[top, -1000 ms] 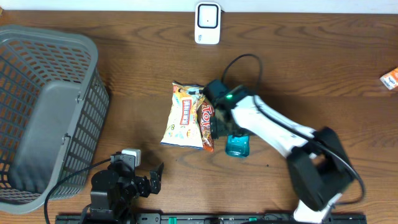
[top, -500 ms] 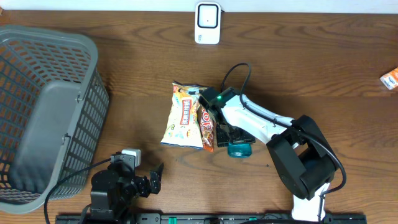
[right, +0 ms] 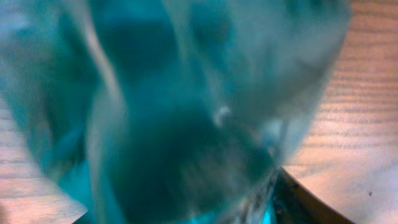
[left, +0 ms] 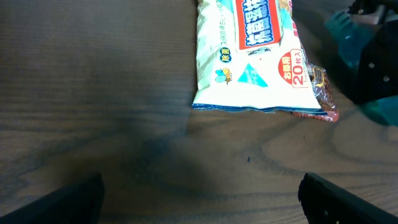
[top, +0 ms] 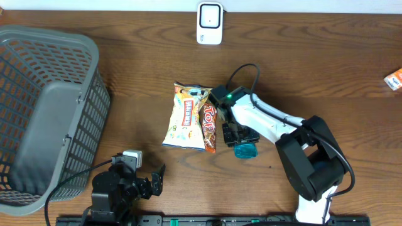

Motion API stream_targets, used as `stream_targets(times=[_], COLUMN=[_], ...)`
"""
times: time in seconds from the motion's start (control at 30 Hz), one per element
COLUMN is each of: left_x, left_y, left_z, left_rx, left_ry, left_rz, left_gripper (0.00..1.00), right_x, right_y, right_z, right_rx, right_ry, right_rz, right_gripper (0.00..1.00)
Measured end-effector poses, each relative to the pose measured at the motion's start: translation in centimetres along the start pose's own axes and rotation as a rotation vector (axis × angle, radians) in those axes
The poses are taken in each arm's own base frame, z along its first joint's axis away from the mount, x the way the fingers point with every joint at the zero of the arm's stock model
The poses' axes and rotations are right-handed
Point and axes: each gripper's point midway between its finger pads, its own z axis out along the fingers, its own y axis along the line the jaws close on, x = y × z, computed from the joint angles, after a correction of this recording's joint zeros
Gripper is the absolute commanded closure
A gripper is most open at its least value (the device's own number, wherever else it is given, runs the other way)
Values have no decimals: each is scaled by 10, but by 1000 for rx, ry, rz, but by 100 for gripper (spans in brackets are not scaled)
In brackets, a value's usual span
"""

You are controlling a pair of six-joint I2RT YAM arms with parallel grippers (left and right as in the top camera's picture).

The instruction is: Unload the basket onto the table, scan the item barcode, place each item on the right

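Currently the right gripper (top: 242, 138) is just right of the frame's centre in the overhead view, directly over a see-through teal container (top: 246, 151) on the brown wooden table (top: 326, 56). Its dark fingers sit at the container's top, but the pictures do not show whether the jaws are pressing on it or merely around it. In the right wrist view the teal container (right: 186, 112) fills nearly the whole frame as a blur, with bare wood only at the right edge and lower left. Just left of the container lie two snack bags side by side and touching: a pale snack bag (top: 184, 116) and a red snack bag (top: 208, 125). The white scanner (top: 209, 23) stands at the top centre, well apart from the container. A grey basket (top: 88, 125) takes up the left side, and a small orange packet (top: 394, 80) lies at the right edge. The left gripper (left: 202, 194) rests at the lower left, holding nothing, its jaws spread wide, with the pale bag's lower end ahead of it.
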Motion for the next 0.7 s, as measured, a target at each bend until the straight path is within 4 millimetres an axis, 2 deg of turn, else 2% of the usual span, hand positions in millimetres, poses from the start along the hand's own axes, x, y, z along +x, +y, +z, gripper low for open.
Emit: stream_targets(times=[0.1, 0.23, 0.43, 0.7], left_x=[0, 0, 0, 0], left_y=[0, 0, 0, 0], left_z=[0, 0, 0, 0], left_rx=[0, 0, 0, 0], left_ry=[0, 0, 0, 0], left_rz=[0, 0, 0, 0], left_gripper=[0, 0, 0, 0], right_x=[2, 4, 4, -3], right_y=[9, 17, 15, 10], right_z=[2, -1, -4, -8], right_rx=[-84, -160, -263, -399], right_ry=[33, 54, 87, 113], right_rz=[-50, -145, -217, -224], right_gripper=[73, 85, 91, 92])
